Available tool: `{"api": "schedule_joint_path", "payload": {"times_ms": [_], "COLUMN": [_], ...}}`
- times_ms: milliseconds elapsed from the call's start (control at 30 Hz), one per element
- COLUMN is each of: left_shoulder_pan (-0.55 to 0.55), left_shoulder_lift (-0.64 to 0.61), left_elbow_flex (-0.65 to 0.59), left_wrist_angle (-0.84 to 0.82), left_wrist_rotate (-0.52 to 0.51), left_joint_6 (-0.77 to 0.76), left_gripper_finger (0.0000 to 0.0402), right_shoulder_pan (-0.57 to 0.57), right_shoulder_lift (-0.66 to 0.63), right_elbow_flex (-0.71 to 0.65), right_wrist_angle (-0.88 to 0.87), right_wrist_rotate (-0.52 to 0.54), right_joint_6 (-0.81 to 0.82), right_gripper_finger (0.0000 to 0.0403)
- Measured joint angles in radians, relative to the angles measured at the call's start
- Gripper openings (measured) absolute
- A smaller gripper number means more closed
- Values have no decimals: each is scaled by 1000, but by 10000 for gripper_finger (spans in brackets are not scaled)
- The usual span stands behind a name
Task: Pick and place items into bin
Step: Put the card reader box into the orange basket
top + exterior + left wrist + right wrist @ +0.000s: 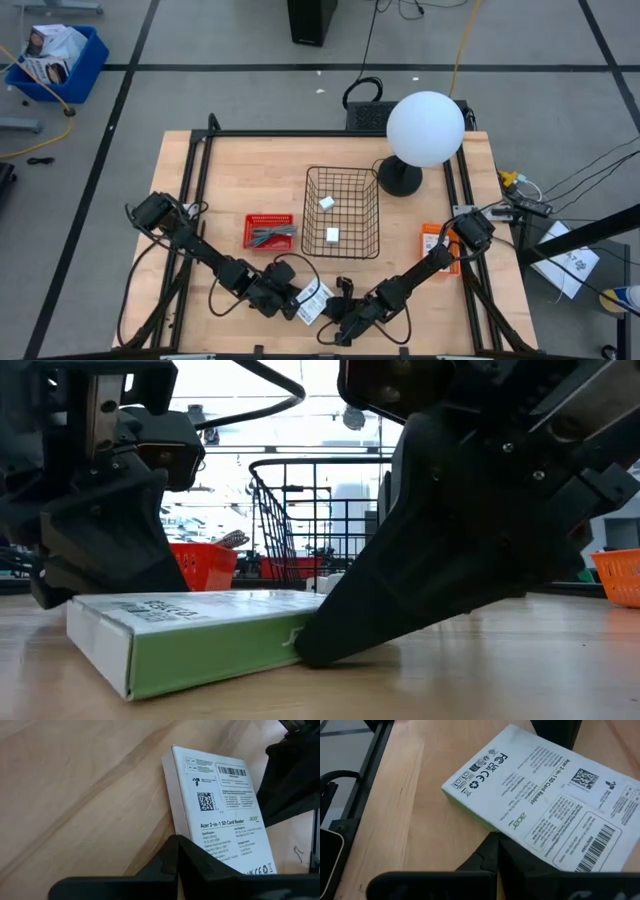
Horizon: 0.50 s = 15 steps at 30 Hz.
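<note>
1. A flat white box (314, 301) with a green side lies face-down near the table's (230, 170) front edge, about midway along it; its printed label shows in both wrist views.
2. The left gripper (296, 304) sits at the box's left end and the right gripper (338, 325) at its right end; both are clenched, with nothing grasped between the fingers.
3. In the low view the right gripper's tip is seen pressed against the box's green side, with the box flat on the wood.
4. The step in hand is judged to be freeing the flat box for a pick. One gripper should be used as a stop while the other tips or slides an edge up, and fingers must be opened before any grasp.
5. The wire bin (343, 212) stands at the table's middle, well apart from the box; two small white items (332, 235) already lie inside it.
6. A red tray (270, 231) stands left of the bin, an orange one (438, 246) near the right edge, and a lamp (423, 130) at the back.
7. The bin's near wall must be cleared from above; neither tray is judged to block a straight carry.
</note>
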Motion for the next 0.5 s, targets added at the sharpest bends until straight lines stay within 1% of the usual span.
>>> {"api": "schedule_joint_path", "payload": {"times_ms": [100, 233, 333, 433, 500], "left_shoulder_pan": [0, -1, -1, 0, 0], "left_shoulder_lift": [-1, -2, -2, -3, -3], "left_elbow_flex": [0, 2, 2, 2, 3], "left_wrist_angle": [0, -10, -12, -18, -18], "left_wrist_rotate": [3, 5, 5, 5, 4], "left_joint_6": [-2, -2, -2, -2, -2], "left_gripper_finger": [12, 4, 9, 12, 6], "right_shoulder_pan": [5, 17, 22, 22, 21], "right_shoulder_lift": [0, 4, 4, 4, 2], "right_elbow_flex": [0, 0, 0, 0, 0], "right_wrist_angle": [12, 74, 105, 145, 162], "right_wrist_rotate": [13, 43, 68, 74, 75], "right_joint_6": [-40, -115, -157, -196, -223], "right_gripper_finger": [0, 0, 0, 0, 0]}}
